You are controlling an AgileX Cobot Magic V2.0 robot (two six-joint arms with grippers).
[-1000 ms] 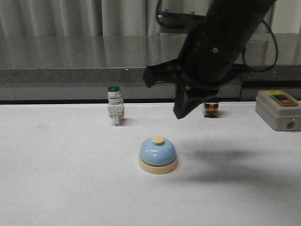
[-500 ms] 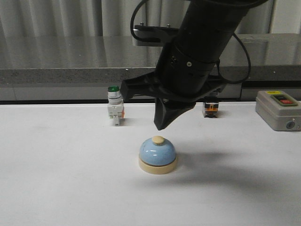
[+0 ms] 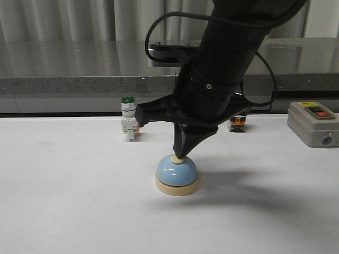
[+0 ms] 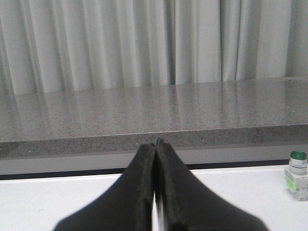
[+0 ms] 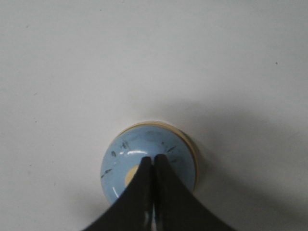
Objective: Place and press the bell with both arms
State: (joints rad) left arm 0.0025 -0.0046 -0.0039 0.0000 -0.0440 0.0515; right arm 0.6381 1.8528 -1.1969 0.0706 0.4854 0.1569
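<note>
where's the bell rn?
Front view: the bell sits on the white table, roughly center, in front of the green-capped switch, with the right gripper tip on its knob, jaws closed.

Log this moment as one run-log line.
phase: press | right gripper: shut, tip on bell knob | left gripper: shut, away from bell | bell: upright on table

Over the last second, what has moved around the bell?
The right gripper swung in leftward and came down, shut, until its tip met the bell knob. Nothing was grasped. The bell, green-capped switch and grey button box kept their places.
</note>
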